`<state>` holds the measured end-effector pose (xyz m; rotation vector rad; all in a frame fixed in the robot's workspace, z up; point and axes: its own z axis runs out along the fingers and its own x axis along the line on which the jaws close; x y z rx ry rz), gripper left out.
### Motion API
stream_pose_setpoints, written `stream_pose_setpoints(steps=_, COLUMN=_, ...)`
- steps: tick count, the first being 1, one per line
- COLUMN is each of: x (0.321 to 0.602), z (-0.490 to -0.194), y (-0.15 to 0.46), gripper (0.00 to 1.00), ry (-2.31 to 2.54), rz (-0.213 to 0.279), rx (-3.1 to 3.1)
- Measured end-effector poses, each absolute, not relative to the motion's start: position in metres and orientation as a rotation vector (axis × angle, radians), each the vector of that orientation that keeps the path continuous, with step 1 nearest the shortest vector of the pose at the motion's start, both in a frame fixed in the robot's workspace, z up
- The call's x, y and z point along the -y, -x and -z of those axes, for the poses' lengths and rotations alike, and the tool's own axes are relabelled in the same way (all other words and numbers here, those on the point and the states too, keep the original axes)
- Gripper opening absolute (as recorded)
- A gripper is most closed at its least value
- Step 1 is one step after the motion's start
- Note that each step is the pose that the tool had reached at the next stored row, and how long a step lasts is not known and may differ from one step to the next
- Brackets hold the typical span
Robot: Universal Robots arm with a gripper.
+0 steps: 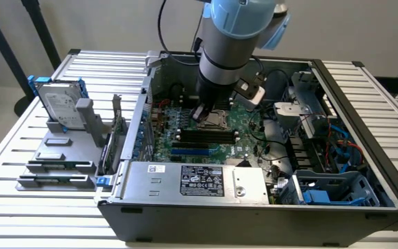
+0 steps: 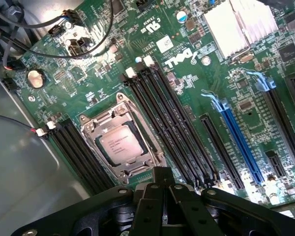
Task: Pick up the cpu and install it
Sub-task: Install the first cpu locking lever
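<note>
- A slatted white metal workbench [image 1: 19, 171] against a plain pale wall carries an open computer case [image 1: 254, 218], with a grey parts stand at the exterior view's left holding a hard drive [image 1: 57, 106] in a blue bracket.
- The gripper [image 2: 163, 196] hangs inside the case just above the green motherboard [image 2: 187, 88], its black fingers drawn together and holding nothing.
- Right beside the fingertips, the cpu [image 2: 121, 145] lies flat in its socket [image 2: 122, 142], silver top up, framed by the metal retention bracket.
- Black memory slots [image 2: 172, 128] flank the socket on both sides; blue slots and a finned heatsink [image 2: 238, 27] sit further out.
- Judgement: the chip appears already placed, so the install step looks at or near its end, with seating and the bracket latch the points left to check.
- Any further move calls for a straight, careful path clear of the socket frame and the nearby cables [image 2: 49, 34].
</note>
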<state>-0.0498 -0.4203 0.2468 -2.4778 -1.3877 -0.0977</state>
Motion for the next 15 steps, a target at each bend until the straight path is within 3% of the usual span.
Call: stream_pose_setpoints(steps=15, x=0.417, z=-0.237, y=0.06, gripper=0.11, ry=2.475, rz=0.103, rx=1.378)
